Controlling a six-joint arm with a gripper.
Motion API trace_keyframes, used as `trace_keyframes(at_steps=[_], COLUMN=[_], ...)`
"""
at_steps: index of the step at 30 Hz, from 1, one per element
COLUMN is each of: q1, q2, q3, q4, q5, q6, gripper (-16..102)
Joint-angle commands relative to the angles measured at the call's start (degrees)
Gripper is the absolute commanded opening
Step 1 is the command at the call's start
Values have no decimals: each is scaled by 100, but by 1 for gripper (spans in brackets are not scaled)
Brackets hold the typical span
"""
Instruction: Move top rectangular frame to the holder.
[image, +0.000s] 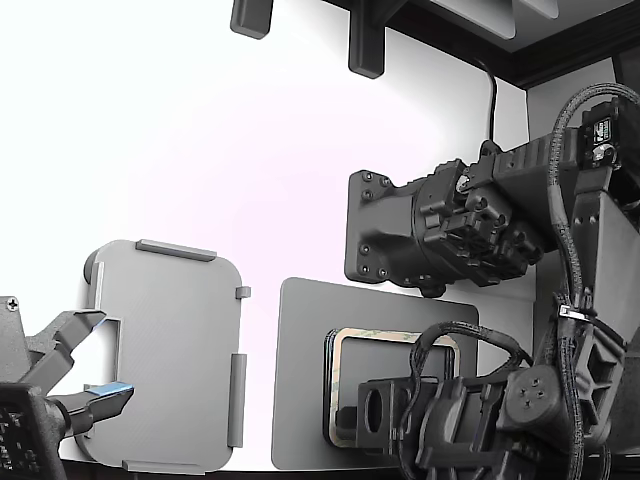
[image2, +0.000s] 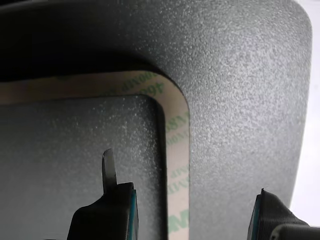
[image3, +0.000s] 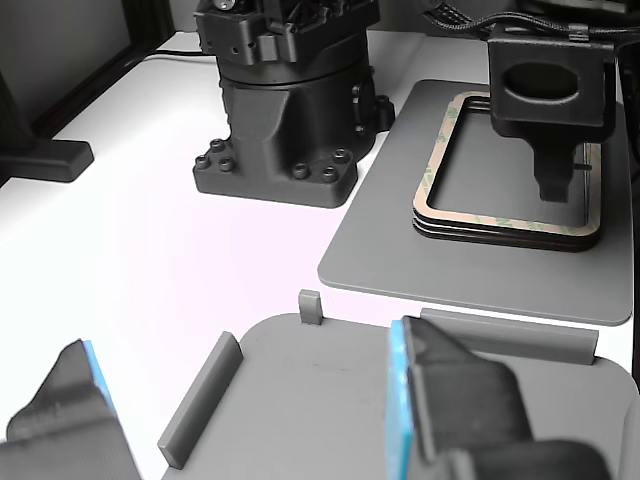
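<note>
Hovering low over the stack of frames, the gripper (image2: 192, 210) has its fingers (image2: 117, 210) apart, one over the open centre and the other outside the rim, straddling one side of the top rectangular frame (image2: 176, 150) without clearly touching it. Faint green printing runs along the tan face of that frame; it reads mirrored and only a fragment like "400" can be made out, no brand for certain.

The top rectangular frame (image3: 440, 160) lies flat on a stack of like frames (image3: 500, 235), which sits on a dark grey slab (image3: 380, 250) near the counter's (image3: 200, 260) far right in the other view. Its long axis runs along the slab's long side.

The holder (image: 175, 350), a light grey plate with raised tabs, lies flat beside the slab, towards the exterior view's left, apart from it. A second gripper (image: 85, 365) with blue pads hangs over the holder's outer edge.

The working arm (image: 520, 400) is bent down from the exterior view's right, wrist pointed at the stack. Its black base (image3: 285, 110) stands on the counter next to the slab.
</note>
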Motion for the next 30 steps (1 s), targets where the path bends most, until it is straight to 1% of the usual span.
trace_keyframes(at_steps=[1,3,6,9,16,30], q1=[-44,-44,-44,-79,-202,-554], q2=[114,62,9,-53,-229,-299], q3=[-97,-105,-53,-18,-97,-97], q4=[-70,-62,-105,-176,-176,-229], q5=[-9,-9,-9,-9,-79,-413], q6=[26,9,44,88,-35,-483], gripper=[92,88,78,74,73,71])
